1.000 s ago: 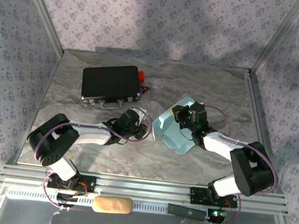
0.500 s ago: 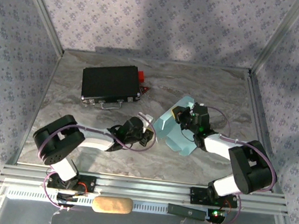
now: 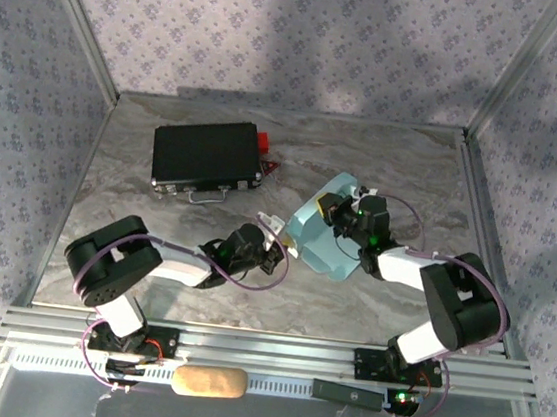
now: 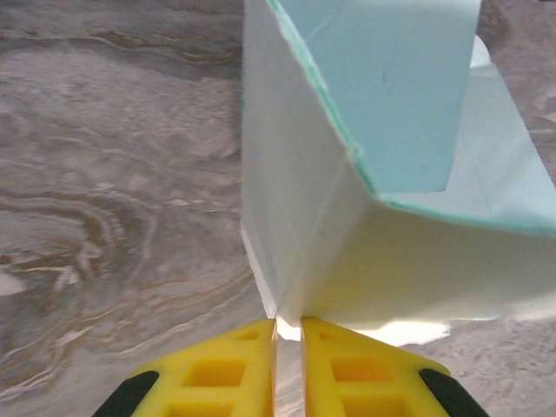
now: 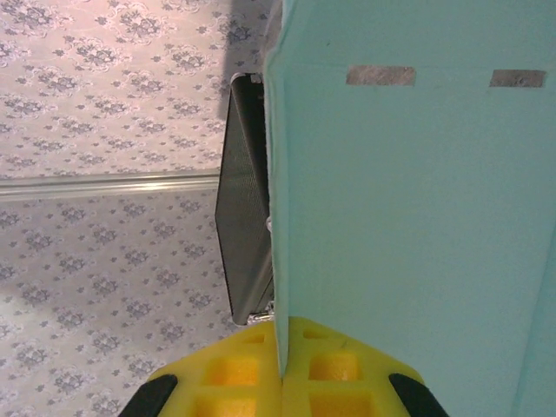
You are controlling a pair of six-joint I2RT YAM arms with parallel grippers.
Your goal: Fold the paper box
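**Ann:** Pale blue card, that's your paper box [image 3: 317, 241]. It stands up off the table [image 3: 120, 185], between your two sets of jaws.

**Ben:** Who has hold of it?

**Ann:** Your right gripper [image 5: 282, 356] is squeezed tight on one wall. The card's edge runs straight down between its jaws.

**Ben:** And the other one?

**Ann:** Your left gripper [image 4: 288, 334] has its jaws nearly together, with just a thin slit. A bottom corner of the box sits right at their tips. You can't tell if they pinch the card or only touch it.

**Ben:** How much is done?

**Ann:** About the middle, I think. Some walls are bent up and meet at a corner just above the left jaws. But the box is open, and nothing looks tucked in. Two small grey marks [image 5: 380, 76] sit high above the right jaws. They may be slots waiting for tabs.

**Ben:** Anything else?

**Ann:** The black case [image 3: 207, 155] lies well beyond the left jaws, apart from the box.
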